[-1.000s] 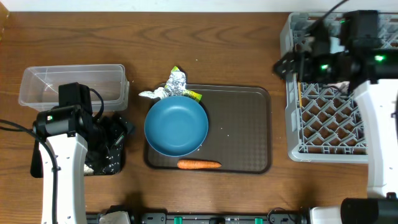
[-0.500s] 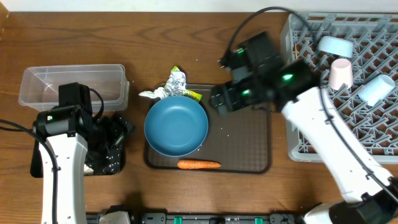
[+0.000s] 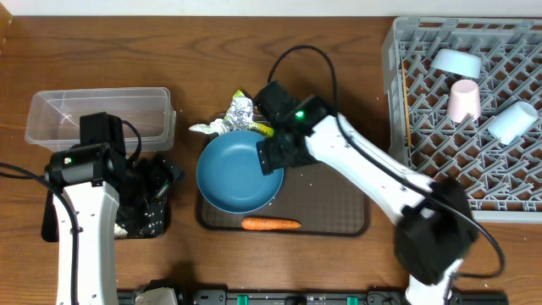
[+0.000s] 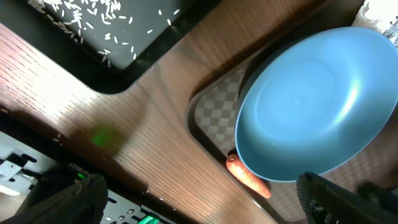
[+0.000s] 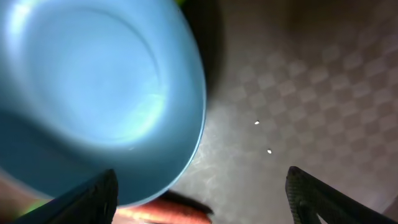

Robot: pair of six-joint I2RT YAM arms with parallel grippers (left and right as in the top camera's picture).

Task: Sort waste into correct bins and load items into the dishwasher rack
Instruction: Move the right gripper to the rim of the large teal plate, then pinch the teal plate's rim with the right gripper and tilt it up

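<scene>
Right gripper's fingers stand wide apart, empty, bowl rim showing between them; left gripper's fingers apart, carrot just ahead.

I see the large dark blue bowl upright on the brown serving tray; the small orange carrot lies flat just beside its near rim; crumpled silver foil and the yellow-green wrapper sit at the bowl's far side; white rice grains are scattered in the black tray, next to the clear tub; in the grey rack I count the small pale blue bowl, whitish-pink cup and pale blue cup, with chopsticks along its left wall.
</scene>
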